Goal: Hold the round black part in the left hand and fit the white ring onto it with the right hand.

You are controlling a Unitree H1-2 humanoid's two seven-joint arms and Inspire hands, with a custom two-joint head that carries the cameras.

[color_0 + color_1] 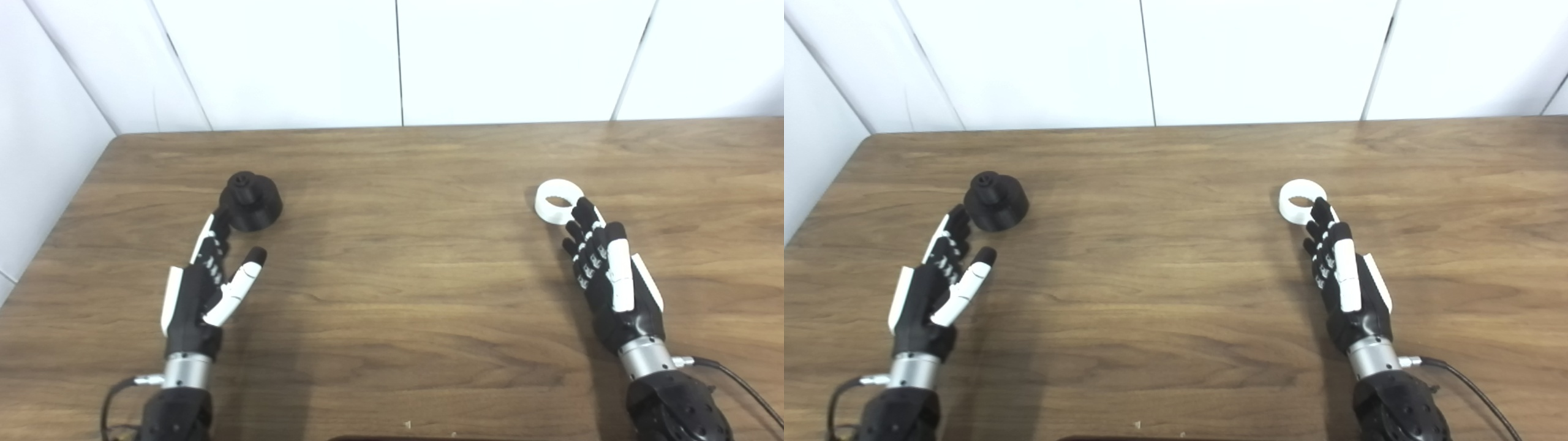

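Observation:
The round black part (251, 201) stands on the wooden table (398, 257) at the left, with a small knob on top. My left hand (211, 278) lies just below it, open, fingers stretched out with the tips beside the part's near left edge and the thumb spread apart. The white ring (556, 201) lies flat on the table at the right. My right hand (603, 269) lies just below it, open and empty, fingers straight with the tips at the ring's near right edge. Neither hand holds anything.
White wall panels (398, 61) rise behind the table and along its left side. A cable (735, 380) runs from the right wrist toward the bottom right corner. A dark edge (392, 438) shows at the bottom centre.

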